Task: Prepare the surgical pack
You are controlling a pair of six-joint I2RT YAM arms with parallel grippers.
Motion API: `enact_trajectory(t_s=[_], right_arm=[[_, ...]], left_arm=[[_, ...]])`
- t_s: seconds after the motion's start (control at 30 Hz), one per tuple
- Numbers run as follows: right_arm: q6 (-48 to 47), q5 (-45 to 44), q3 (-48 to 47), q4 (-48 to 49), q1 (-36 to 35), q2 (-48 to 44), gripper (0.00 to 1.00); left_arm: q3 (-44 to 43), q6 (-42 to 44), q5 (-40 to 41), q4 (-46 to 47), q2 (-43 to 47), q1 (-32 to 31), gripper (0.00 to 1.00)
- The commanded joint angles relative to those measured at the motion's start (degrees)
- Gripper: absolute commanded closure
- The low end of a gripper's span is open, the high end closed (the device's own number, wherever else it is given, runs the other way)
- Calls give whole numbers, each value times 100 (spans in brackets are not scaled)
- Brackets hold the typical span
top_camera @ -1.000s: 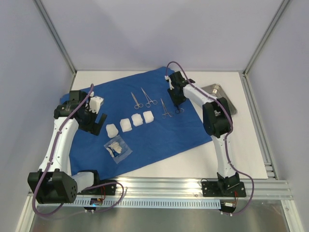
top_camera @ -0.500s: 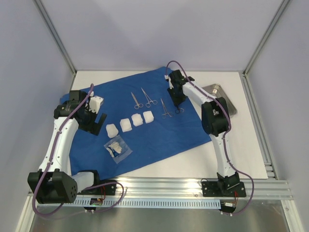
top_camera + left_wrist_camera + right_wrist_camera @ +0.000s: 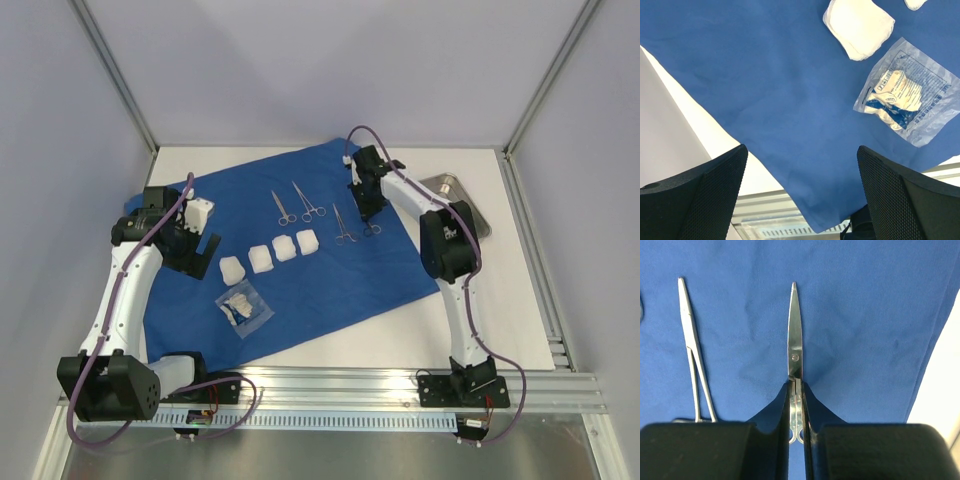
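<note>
Lying spread flat on the white desk [image 3: 500, 330], the royal-blue drape [image 3: 330, 275] is one open sheet, turned a little askew, with its far corner toward 12 o'clock and its near edge running down toward 7 o'clock. Near the middle of the sheet four white gauze squares [image 3: 260, 259] make a short row that rises from 8 o'clock toward 2 o'clock. Just below the row, at 7 o'clock, is a clear packet [image 3: 243, 308] with white and blue contents. Beyond the gauze, toward 1 o'clock, thin silver instruments [image 3: 309, 200] lie side by side with their tips pointing away. The steel tray [image 3: 450, 185] stands off the cloth at 3 o'clock, partly hidden behind the right arm.

The top view shows the right pincer [image 3: 368, 215] only as a dark block over the cloth. The right wrist view gives the detail: the right pincer [image 3: 796, 385] is pressed together on the shanks of the scissors [image 3: 795, 335], just above the finger rings. The blades are closed and point to 12 o'clock, and a slim forceps [image 3: 690, 335] lies apart at 9 o'clock.

The left pincer [image 3: 195, 250] is at the 9 o'clock side of the drape. The left wrist view shows it spread wide and holding nothing, above bare cloth, with one gauze square [image 3: 859, 27] and the packet toward 1 and 2 o'clock.
</note>
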State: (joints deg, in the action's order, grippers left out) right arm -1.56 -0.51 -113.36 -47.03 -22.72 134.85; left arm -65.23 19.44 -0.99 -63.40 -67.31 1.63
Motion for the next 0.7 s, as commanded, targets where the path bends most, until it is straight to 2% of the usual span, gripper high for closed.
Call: enact_trajectory(t_s=[0.0, 0.13, 0.4, 0.67], right_arm=[[-55, 139, 376, -396, -13, -274, 100], [-81, 332, 622, -149, -13, -774, 99], [-64, 438, 736, 70, 66, -1109, 99], [-151, 746, 509, 124, 636, -1689, 99]], left_arm=[[-244, 42, -6, 82, 121, 4, 0], [-262, 60, -6, 64, 148, 4, 0], [-315, 121, 47, 64, 139, 4, 0], [-367, 113, -15, 117, -10, 4, 0]])
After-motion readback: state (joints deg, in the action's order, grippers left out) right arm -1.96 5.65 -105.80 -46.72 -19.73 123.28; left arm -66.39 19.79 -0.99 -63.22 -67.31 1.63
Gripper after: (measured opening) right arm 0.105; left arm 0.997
